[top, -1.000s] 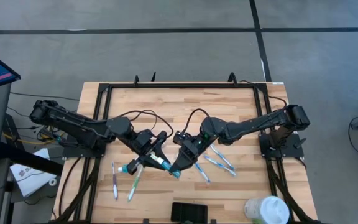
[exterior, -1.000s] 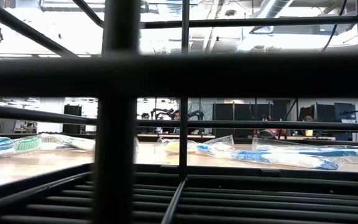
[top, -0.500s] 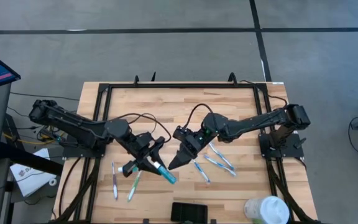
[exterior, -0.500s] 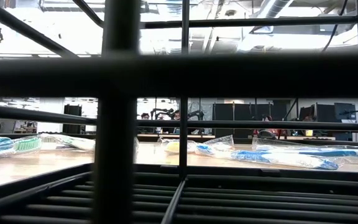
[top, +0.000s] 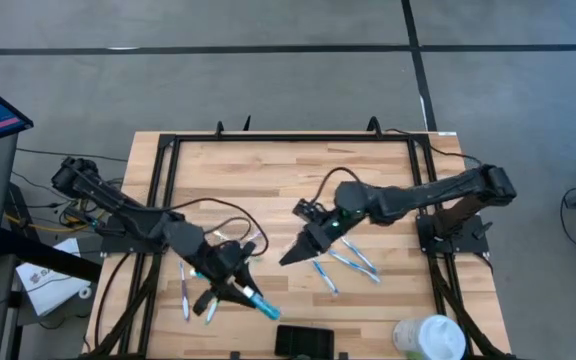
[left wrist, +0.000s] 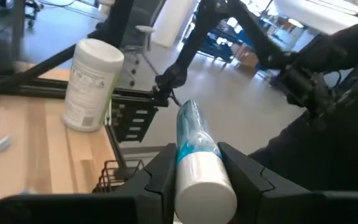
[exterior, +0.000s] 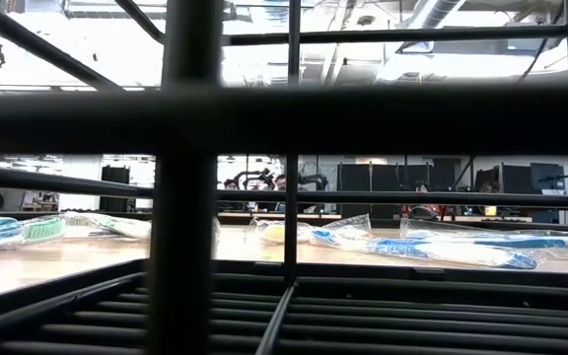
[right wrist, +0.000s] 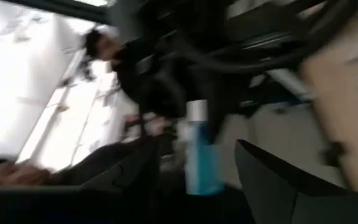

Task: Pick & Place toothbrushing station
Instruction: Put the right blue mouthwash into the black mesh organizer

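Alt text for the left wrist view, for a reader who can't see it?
The left gripper is shut on a toothpaste tube, white cap nearest the camera. Beyond it, a white wipes canister stands on the wooden table near its edge.

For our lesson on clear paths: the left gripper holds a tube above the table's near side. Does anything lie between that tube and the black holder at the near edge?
Nothing visible does. The left gripper grips the tube just short of the black holder; only bare wooden table shows between them. The toothbrushes lie to the side.
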You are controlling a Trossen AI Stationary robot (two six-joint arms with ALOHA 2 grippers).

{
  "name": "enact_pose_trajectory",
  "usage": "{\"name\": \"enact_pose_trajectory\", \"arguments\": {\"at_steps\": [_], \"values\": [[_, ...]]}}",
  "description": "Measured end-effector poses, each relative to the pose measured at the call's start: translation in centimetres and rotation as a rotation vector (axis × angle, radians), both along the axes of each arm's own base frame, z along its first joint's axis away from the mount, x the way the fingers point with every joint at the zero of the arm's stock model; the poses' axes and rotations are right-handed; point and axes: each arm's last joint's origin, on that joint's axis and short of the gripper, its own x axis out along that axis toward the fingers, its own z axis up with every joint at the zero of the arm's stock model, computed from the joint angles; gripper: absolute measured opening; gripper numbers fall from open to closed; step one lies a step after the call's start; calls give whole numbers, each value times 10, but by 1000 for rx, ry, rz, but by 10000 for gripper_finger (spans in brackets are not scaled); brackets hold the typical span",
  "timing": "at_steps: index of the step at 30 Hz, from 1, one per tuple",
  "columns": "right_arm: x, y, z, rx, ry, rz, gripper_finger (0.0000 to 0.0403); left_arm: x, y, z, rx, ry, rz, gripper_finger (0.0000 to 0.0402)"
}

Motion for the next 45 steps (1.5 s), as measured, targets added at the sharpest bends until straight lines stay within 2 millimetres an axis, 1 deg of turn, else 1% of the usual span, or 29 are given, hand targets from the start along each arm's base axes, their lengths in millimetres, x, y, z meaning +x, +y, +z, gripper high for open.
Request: {"name": "enact_pose_trajectory", "arguments": {"at_steps": [4,6,8,12,16,22,26,30,35,40,45], "values": [[-34,8,15,-153,41,-142,181,8,-18,6,35,39,34,88],[-49,15,23,-210,29,-200,176,18,-29,6,52,68,38,88],[-63,24,28,-250,28,-210,173,30,-43,7,53,90,37,88],[-80,43,31,-276,29,-185,168,56,-66,8,76,166,47,88],[-91,63,30,-296,25,-138,167,73,-85,4,134,264,73,88],[-106,84,23,-345,70,-95,166,91,-108,-19,184,412,85,88],[-117,92,15,-427,126,-113,163,99,-116,-34,207,490,89,88],[-124,99,11,-505,133,-128,161,107,-116,-35,211,536,102,88],[-125,104,7,-536,130,-151,161,117,-111,-36,237,627,86,88],[-126,107,5,-560,130,-163,161,128,-111,-50,289,752,49,88],[-128,107,4,-587,139,-155,161,140,-111,-58,312,775,47,88]]}}
